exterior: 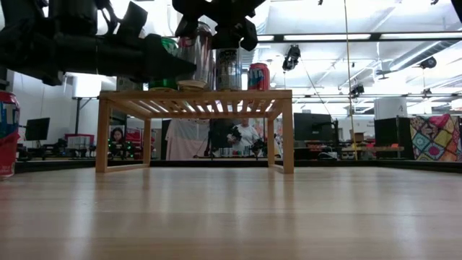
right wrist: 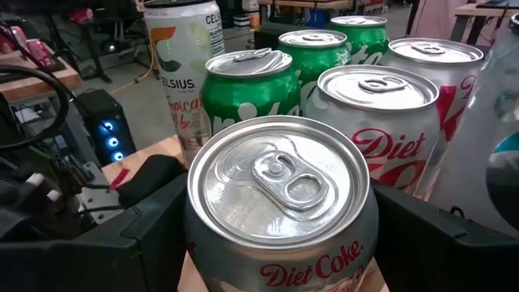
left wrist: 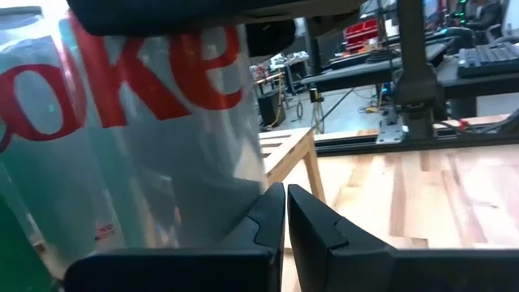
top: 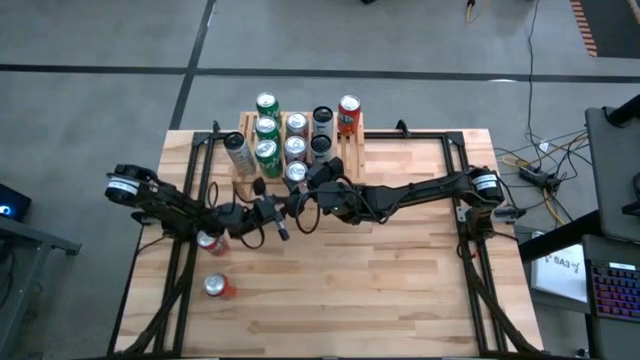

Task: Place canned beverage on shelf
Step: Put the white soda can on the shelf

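Note:
The shelf (top: 352,150) is a low light-wood slatted rack at the table's far side, with several cans standing on it. My right gripper (top: 300,186) reaches in from the right and is shut on a silver Diet Coke can (right wrist: 280,203) at the shelf's near edge (exterior: 195,92). Green and silver cans (right wrist: 243,89) stand right behind it. My left gripper (left wrist: 285,212) is shut and empty. It sits just near-left of that can (left wrist: 138,122), level with the shelf top (exterior: 166,66). Whether it touches the can, I cannot tell. My right gripper pinches the Diet Coke can's side wall (right wrist: 199,223) between its two fingers (right wrist: 142,223), one on each side below the rim. The fingers come level from the table's near side. The can is upright with its base at shelf-top height; whether it rests there is not plain.
One red can (top: 210,242) stands on the table under my left arm, and another (top: 217,287) stands nearer the front left; a red can also shows in the low view (exterior: 6,133). A white can (top: 238,153) stands on the shelf's left end. People sit in the room behind.

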Robot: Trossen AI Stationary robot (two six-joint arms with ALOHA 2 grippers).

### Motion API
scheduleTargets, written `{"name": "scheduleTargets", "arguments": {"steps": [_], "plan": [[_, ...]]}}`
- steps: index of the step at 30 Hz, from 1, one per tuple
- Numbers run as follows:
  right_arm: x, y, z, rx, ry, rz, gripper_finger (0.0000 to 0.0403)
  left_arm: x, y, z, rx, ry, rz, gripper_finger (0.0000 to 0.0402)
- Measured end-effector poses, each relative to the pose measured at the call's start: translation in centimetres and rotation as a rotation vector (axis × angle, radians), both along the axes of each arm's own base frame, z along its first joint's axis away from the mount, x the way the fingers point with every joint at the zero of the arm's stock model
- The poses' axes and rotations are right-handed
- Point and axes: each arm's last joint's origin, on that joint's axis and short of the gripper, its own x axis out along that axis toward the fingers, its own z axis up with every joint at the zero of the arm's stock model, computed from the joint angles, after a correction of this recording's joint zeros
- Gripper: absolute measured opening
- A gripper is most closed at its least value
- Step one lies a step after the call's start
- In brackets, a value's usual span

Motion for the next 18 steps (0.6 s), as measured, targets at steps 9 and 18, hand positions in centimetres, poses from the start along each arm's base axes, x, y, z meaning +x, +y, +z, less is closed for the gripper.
{"name": "scheduleTargets", "arguments": {"steps": [9, 18], "plan": [[0.02, -0.05, -0.04, -0.003, 0.002, -0.001, 0.0303, 0.04, 0.63, 0.03, -0.003, -0.005, 0.023, 0.0], [0.02, -0.03, -0.05, -0.006, 0.005, 0.0, 0.0319, 0.04, 0.74, 0.04, -0.011, -0.01, 0.028, 0.0]]}}
